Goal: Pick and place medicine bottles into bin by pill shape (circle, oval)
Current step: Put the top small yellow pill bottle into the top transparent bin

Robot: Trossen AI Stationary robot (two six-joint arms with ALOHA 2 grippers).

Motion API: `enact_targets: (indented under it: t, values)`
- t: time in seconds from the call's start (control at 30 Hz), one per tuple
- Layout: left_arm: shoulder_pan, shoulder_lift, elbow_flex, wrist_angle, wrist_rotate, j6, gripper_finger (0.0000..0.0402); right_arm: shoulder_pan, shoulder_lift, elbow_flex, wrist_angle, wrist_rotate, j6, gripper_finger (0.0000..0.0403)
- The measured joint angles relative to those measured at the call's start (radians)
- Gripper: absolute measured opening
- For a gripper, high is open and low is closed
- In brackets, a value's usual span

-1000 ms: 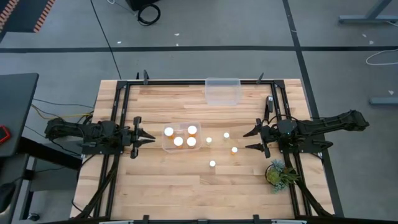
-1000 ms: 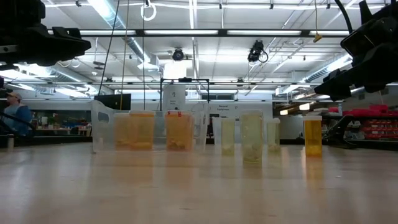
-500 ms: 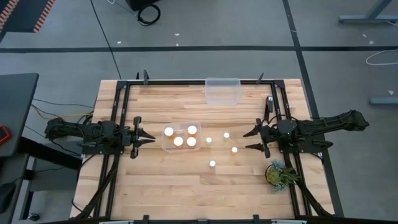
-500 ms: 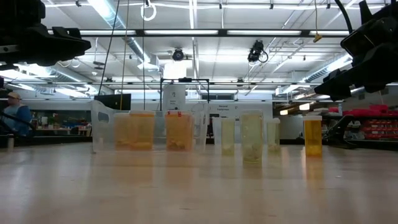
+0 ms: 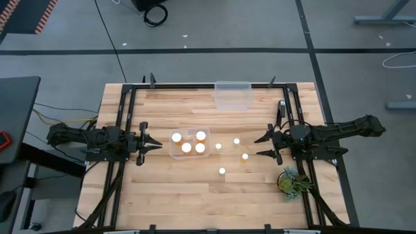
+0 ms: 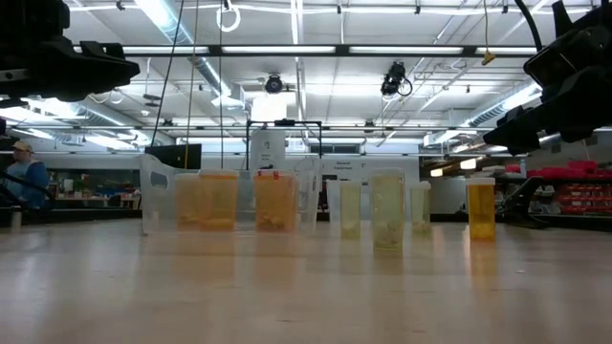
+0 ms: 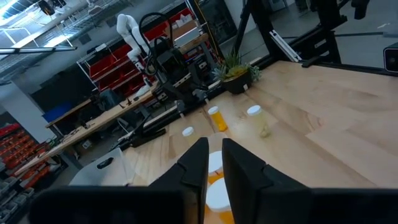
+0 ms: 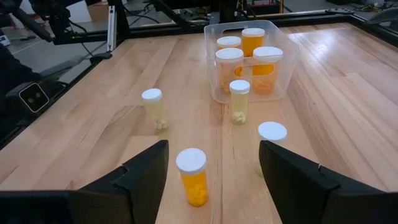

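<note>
four bottles (image 5: 189, 142) sit in the middle bin (image 5: 173, 153); four (image 5: 231, 155) stand loose to its right. the far bin (image 5: 233, 95) looks empty. left gripper (image 5: 156, 143) fingers nearly together, right gripper (image 5: 260, 146) spread wide, both holding nothing.

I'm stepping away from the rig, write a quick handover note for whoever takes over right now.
Left gripper: nearly shut, empty, hovering beside the near bin.
Right gripper: open, empty, facing the loose bottles from the table's right side.
Done: four larger bottles stand in the near bin.
Left: four smaller bottles stand loose on the table between that bin and the right gripper. The far bin at the table's back edge looks empty. Pill shapes cannot be read from these views, so check before binning.
Plant sits near the right arm; leave it.
</note>
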Motion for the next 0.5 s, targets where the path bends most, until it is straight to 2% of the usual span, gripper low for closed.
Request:
enact_targets:
  t: [0.5]
  values:
    - [0.0,0.0,0.0,0.0,0.0,0.0,0.0049,0.0,0.0,0.0,0.0,0.0,0.0,0.0257]
